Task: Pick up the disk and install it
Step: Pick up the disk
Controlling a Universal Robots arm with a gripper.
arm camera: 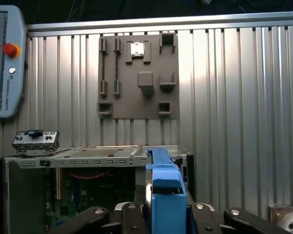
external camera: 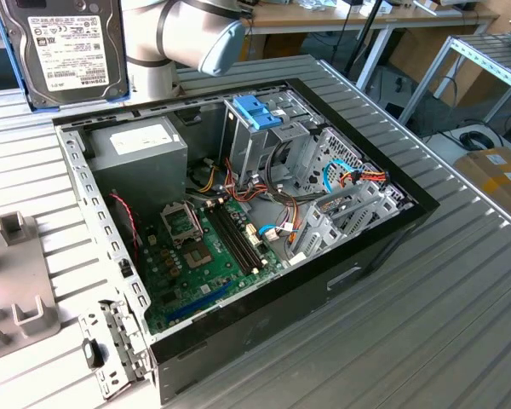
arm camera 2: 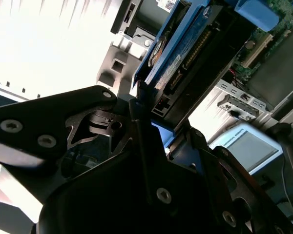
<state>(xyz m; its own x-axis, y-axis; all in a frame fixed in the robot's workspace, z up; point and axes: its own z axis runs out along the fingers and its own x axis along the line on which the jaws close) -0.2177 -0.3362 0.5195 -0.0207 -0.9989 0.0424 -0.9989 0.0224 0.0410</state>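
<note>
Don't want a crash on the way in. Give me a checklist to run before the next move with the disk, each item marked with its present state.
1. Grip on the disk by the end effector: ok, clamped in both wrist views.
2. Disk clear of the computer case: ok, held apart from it in the exterior view.
3. Case open: ok, motherboard exposed.
4. Bay in the drive cage free: cannot tell.
5. Loose cables off the path: cannot tell; they lie beside the cage.
</note>
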